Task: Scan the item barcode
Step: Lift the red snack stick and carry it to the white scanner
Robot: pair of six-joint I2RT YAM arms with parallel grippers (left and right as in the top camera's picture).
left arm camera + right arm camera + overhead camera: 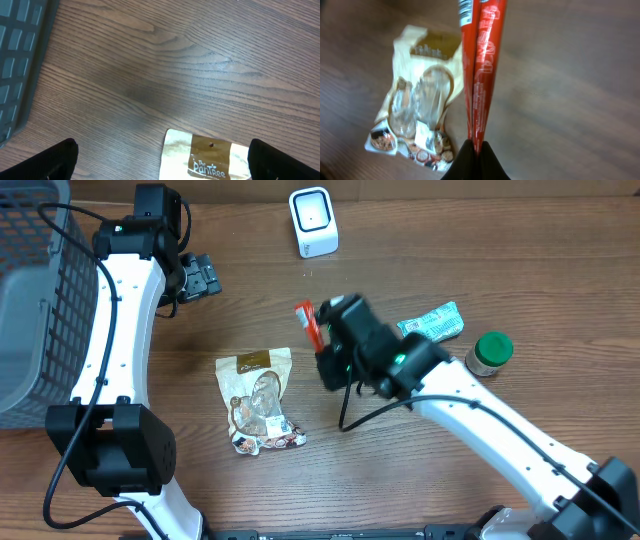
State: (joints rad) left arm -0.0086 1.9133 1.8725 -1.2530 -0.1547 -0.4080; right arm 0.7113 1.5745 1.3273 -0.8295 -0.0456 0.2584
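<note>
One red packet point(482, 65) sits pinched in the right fingers point(465, 162) — grasp done, presenting it to the twelve-o'clock scanner point(313, 222) remains — left fingers point(55, 160) gape wide.

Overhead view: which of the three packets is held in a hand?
The red packet, pinched in the shut right hand. The tan Pantree bag and the green-and-white wrapper both lie flat on the table, untouched.

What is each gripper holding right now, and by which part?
Right gripper pinches the thin red plastic packet by one narrow end. Left gripper is open, holding nothing.
</note>
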